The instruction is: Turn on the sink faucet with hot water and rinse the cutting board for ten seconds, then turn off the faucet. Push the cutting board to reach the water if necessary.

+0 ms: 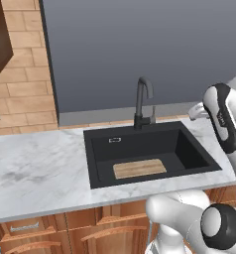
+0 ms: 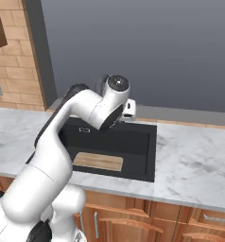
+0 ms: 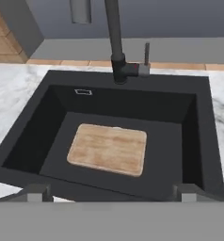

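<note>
No water runs from the sink faucet (image 1: 143,101), so the task seems to stand at its very first step: the tap is not yet turned on. In the hand view the hand (image 3: 112,194) shows its 2 grey tips at the bottom edge, 1 near the lower left and 1 near the lower right, spread wide apart with nothing between them; it holds nothing. The cutting board (image 3: 108,148) lies flat on the floor of the sink (image 3: 198,127), in the middle of that view and a little to the left, its long side across the frame. The faucet rises at the top centre of the view, behind the basin, and its small lever (image 3: 146,55) stands upright just to the right of the base. The next move probably calls for bringing the hand up to this lever and pushing it toward the hot side; the lever is thin, so the aim must be careful. Counted: 1 faucet, 1 lever, 1 sink, 1 cutting board, all on 1 marble desk (image 1: 40,166).
</note>
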